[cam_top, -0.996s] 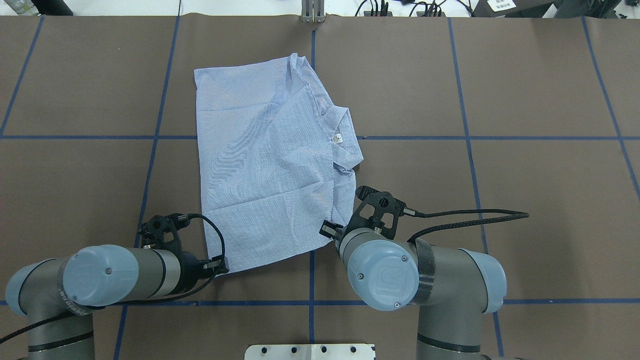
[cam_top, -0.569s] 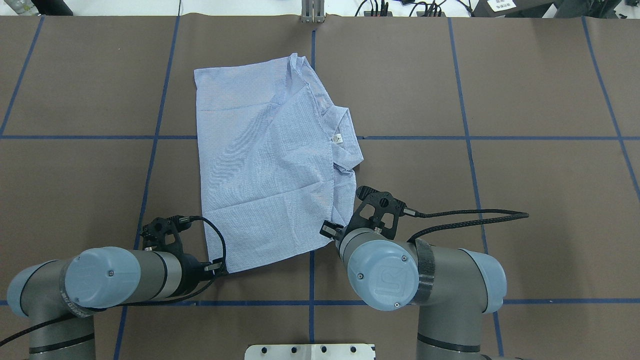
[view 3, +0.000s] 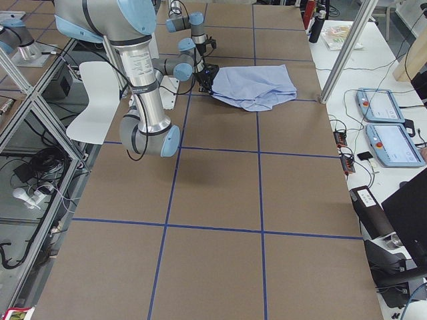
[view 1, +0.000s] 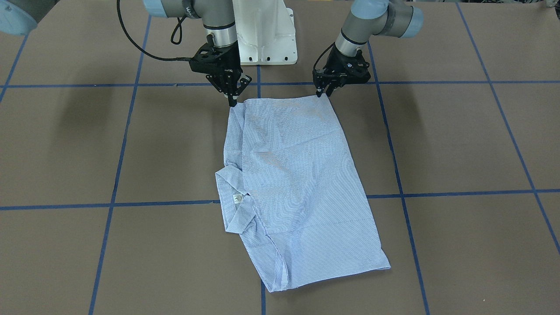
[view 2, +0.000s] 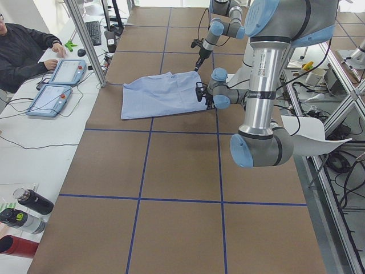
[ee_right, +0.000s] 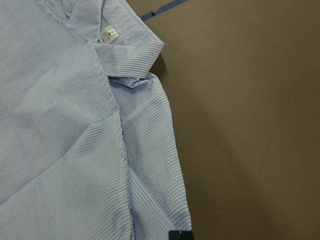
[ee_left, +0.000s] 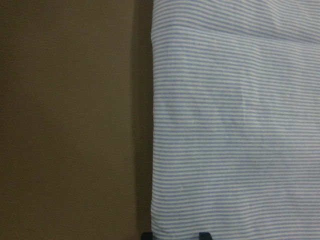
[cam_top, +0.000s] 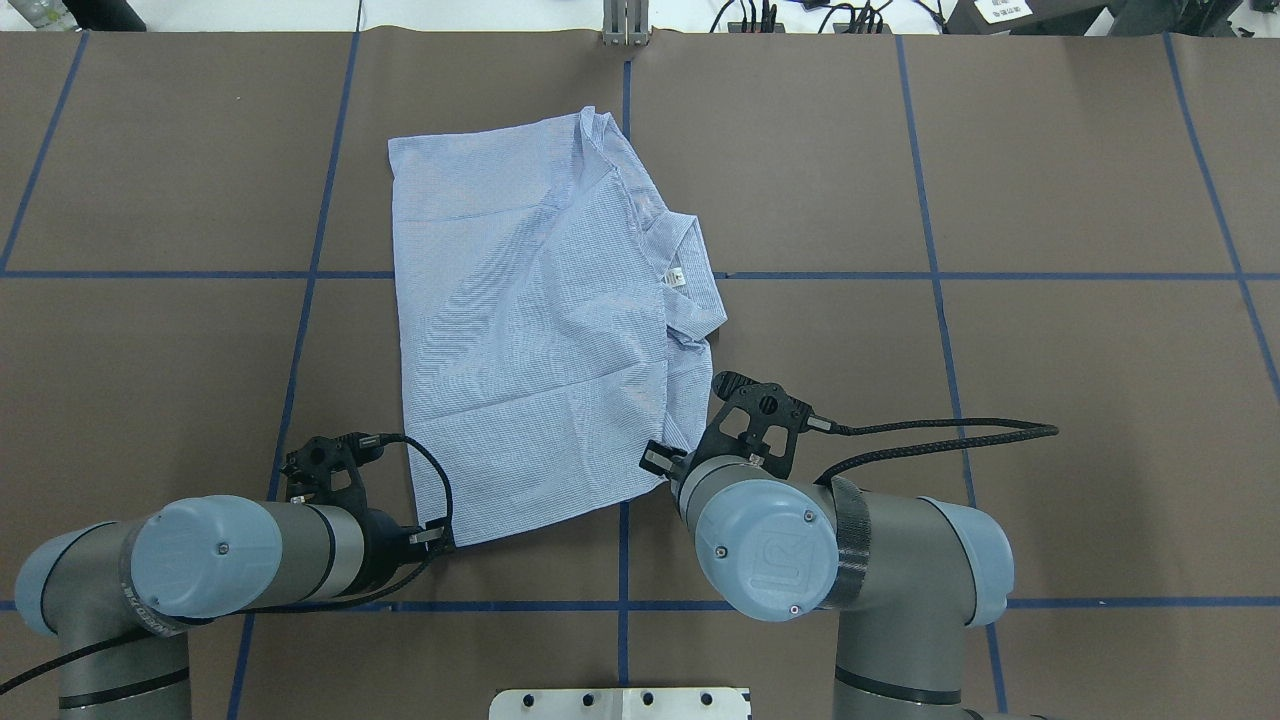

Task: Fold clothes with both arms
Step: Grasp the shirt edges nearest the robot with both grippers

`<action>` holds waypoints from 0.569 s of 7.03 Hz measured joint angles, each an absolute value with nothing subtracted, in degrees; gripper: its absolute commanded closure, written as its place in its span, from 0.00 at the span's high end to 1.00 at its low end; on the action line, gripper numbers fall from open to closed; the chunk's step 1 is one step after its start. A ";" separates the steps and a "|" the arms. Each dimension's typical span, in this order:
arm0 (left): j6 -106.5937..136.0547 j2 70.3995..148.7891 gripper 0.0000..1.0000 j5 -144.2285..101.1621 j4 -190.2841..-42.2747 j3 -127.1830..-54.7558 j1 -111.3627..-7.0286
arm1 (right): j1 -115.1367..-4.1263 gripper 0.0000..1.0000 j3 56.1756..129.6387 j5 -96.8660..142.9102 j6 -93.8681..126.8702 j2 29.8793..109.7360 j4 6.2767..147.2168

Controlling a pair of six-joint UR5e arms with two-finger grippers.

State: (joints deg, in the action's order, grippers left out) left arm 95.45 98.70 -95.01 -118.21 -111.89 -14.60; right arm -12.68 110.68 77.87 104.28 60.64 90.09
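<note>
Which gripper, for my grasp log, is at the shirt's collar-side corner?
The right gripper; the collar lies on its side of the shirt, opposite the left gripper.

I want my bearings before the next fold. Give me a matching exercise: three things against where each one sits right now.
Things:
1. left gripper
2. right gripper
3. white label

Places:
A. inside the collar
B. at the shirt corner nearest the robot, on the collar side
C. at the shirt corner nearest the robot, on the side away from the collar

Pairs: 1-C; 2-B; 3-A
</note>
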 measured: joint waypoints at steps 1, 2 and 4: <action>95.45 98.97 0.37 -95.03 -118.19 -111.86 -14.59 | -12.67 0.00 110.74 77.87 104.26 60.64 90.09; 95.43 99.36 0.37 -95.07 -118.15 -111.72 -14.59 | -12.66 0.00 110.78 77.87 104.25 60.64 90.09; 95.35 99.54 0.28 -95.10 -118.13 -111.16 -14.56 | -12.66 0.00 110.82 77.87 104.24 60.64 90.09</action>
State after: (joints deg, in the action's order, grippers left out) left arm 95.35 99.54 -95.10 -118.13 -111.16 -14.56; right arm -12.66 110.82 77.87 104.24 60.64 90.09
